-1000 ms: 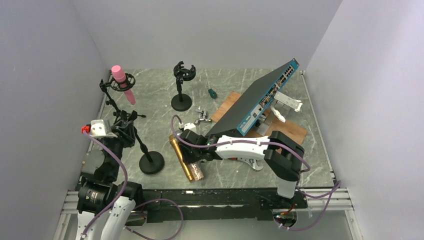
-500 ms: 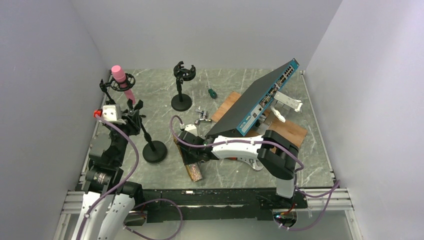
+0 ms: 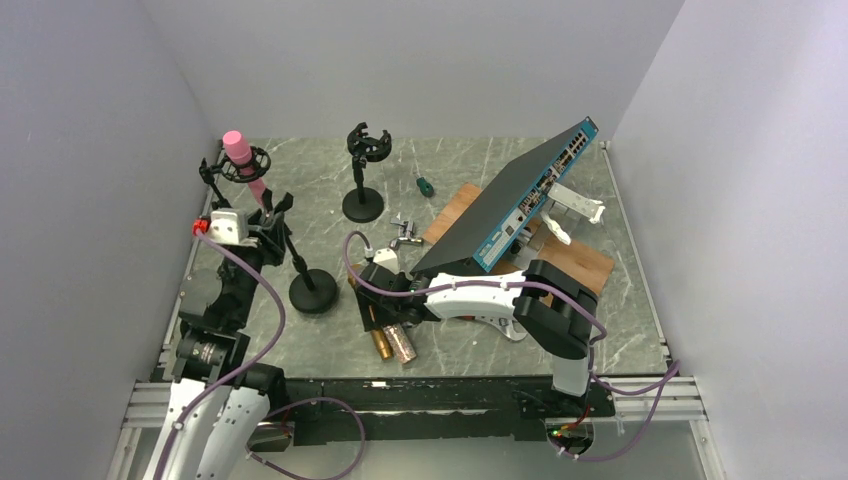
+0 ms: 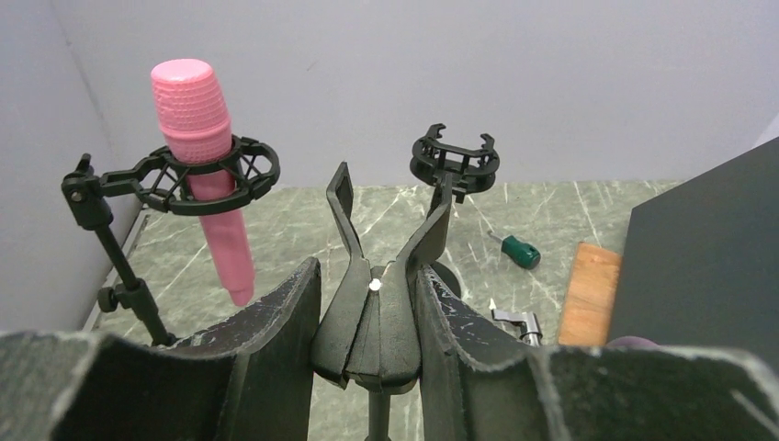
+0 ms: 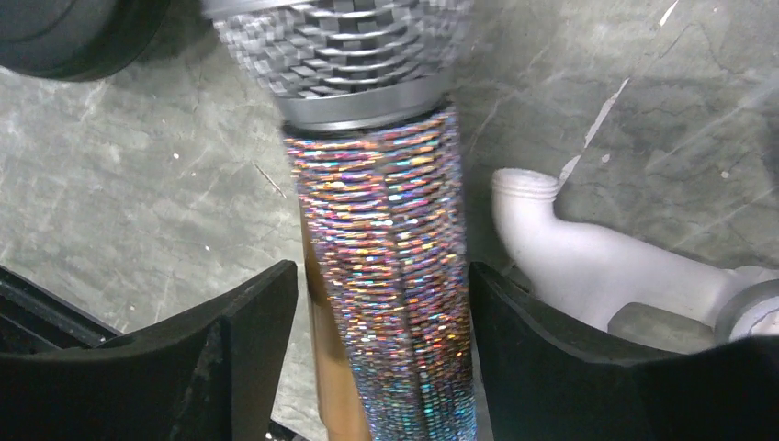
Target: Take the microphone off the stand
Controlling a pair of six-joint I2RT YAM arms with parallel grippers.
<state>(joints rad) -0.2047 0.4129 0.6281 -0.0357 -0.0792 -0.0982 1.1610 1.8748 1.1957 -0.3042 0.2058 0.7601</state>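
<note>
A pink microphone (image 3: 245, 165) sits upright in a black shock-mount stand at the back left; it also shows in the left wrist view (image 4: 197, 138). My left gripper (image 3: 272, 222) is shut on the black spring clip (image 4: 377, 312) atop a second stand, whose round base (image 3: 313, 290) rests on the table. A glittery microphone (image 3: 400, 345) lies on the table beside a gold one (image 3: 378, 342). My right gripper (image 3: 385, 315) is open astride the glittery microphone (image 5: 386, 239), right finger against it and a gap on the left.
An empty clip stand (image 3: 363, 150) stands at the back centre. A tilted network switch (image 3: 510, 205) leans over a wooden board (image 3: 580, 262). A green screwdriver (image 3: 424, 186), a metal fitting (image 3: 403, 233) and a white pipe piece (image 5: 588, 257) lie nearby.
My left gripper has carried the clip stand away from the front edge, its base sliding toward the back. My right gripper has shifted slightly and the glittery microphone now lies clear beside the gold one.
</note>
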